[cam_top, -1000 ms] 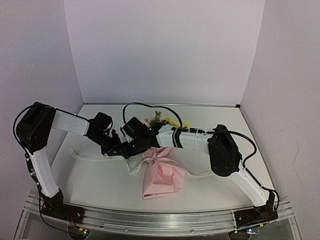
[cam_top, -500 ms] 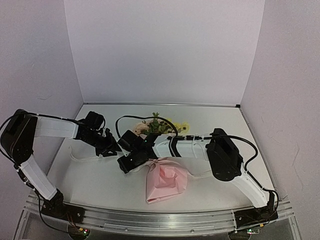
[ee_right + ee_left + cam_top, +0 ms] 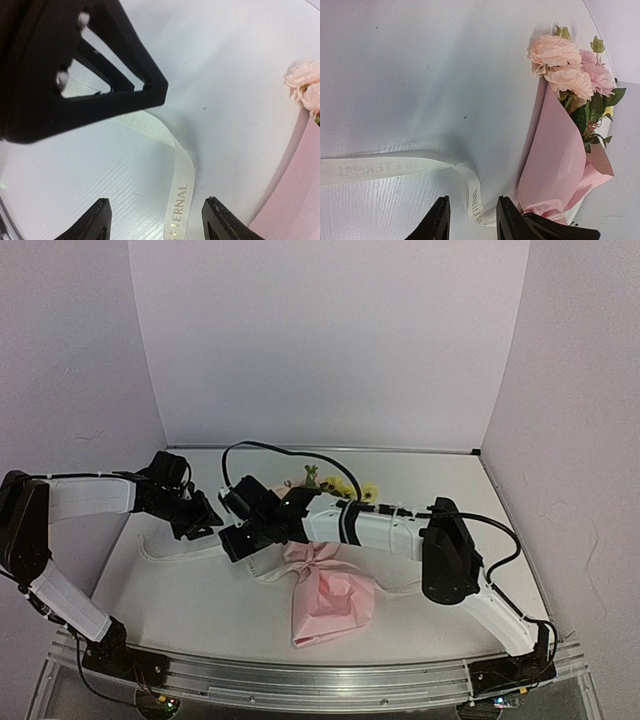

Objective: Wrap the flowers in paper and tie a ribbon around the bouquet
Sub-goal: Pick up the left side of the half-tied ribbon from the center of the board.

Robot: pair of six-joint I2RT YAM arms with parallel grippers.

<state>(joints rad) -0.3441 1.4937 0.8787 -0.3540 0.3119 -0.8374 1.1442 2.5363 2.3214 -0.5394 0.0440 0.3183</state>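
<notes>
Here, both arms reach low and inward; left claw (image 3: 470,220) and right claw (image 3: 157,220) each gape over the ribbon (image 3: 395,167).

Ribbon (image 3: 181,195) btwn wide-apart fingers (image 3: 97,222) of R gripper (image 3: 156,202); bouquet (image 3: 296,197) rt edge.

Left pincer (image 3: 471,221) slightly parted, right pincer (image 3: 157,220) spread wide, close together

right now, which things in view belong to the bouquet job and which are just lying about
Part of the job:
- flowers
- pink wrapping paper around them
- cream ribbon with printed lettering

Just there, nothing loose:
- white table
- backdrop walls
- black cable looping above the arms
</notes>
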